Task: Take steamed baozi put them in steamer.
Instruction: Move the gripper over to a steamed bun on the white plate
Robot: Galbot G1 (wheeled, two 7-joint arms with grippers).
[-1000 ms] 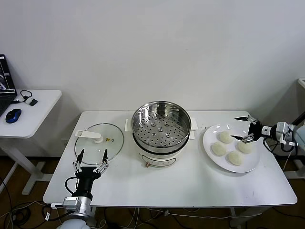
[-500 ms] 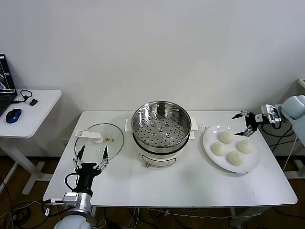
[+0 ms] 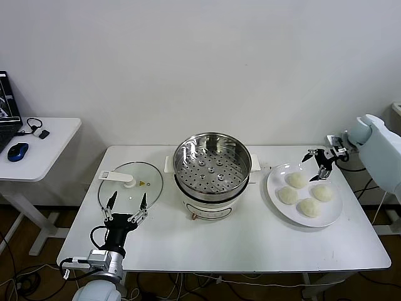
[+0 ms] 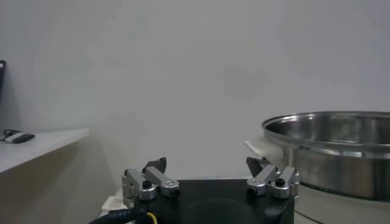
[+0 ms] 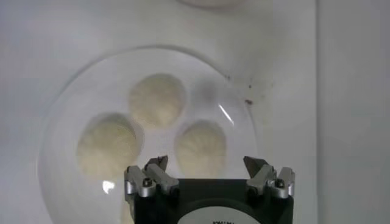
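Note:
Four cream-white baozi lie on a white plate (image 3: pixel 279 193) at the right of the table: one far (image 3: pixel 297 179), one left (image 3: pixel 287 195), one right (image 3: pixel 323 192), one near (image 3: pixel 309 207). My right gripper (image 3: pixel 316 164) is open and empty, above the plate's far edge, beside the far baozi. In the right wrist view the gripper (image 5: pixel 207 163) hangs over the plate (image 5: pixel 241 109), with three baozi showing, one (image 5: pixel 200 148) just before its fingers. The steel steamer (image 3: pixel 211 163) stands empty on its white pot base at the table's middle. My left gripper (image 3: pixel 125 202) is open and empty near the front left.
A glass lid (image 3: pixel 130 182) with a white handle lies flat at the left of the table, just beyond my left gripper. A side table (image 3: pixel 37 147) with a mouse and a laptop stands at the far left. The steamer's rim (image 4: pixel 329 125) shows in the left wrist view.
My right arm has swung up and back, and its gripper has come down and tipped to point downward near the plate's far edge. My left gripper has shifted slightly.

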